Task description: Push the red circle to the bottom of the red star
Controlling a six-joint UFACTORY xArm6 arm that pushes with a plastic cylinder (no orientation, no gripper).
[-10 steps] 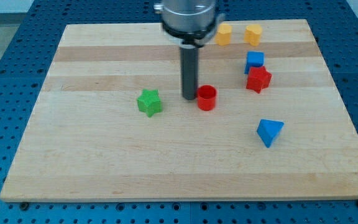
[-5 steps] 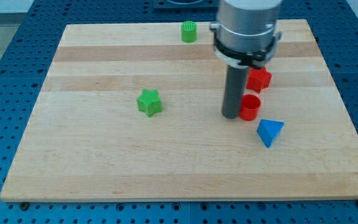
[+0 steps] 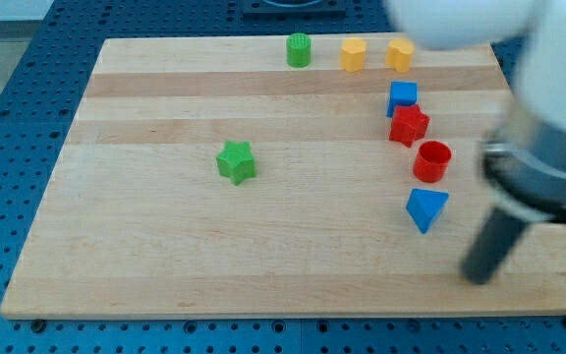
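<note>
Down at the view's lower right, my tip (image 3: 477, 277) sweeps low over the wooden board (image 3: 165, 246), well clear of every block; the rod has no jaws and holds nothing. The arm (image 3: 548, 147) above it is a blurred pale and dark mass, cut off by the view's right and top edges, and it hides the board's right edge and part of its upper right corner.

Nearest my tip is the blue triangle (image 3: 425, 208), up and to the view's left of it. Just above that sits the red circle (image 3: 432, 161), directly below and slightly right of the red star (image 3: 408, 125), the two very close or touching. A blue block (image 3: 402, 96), shape unclear, sits against the star's upper side.

Off alone in the middle lies the green star (image 3: 236, 161). Along the top run a green cylinder-like block (image 3: 300, 49) and two yellow blocks (image 3: 353, 54) (image 3: 399, 54), too small to name by shape.
</note>
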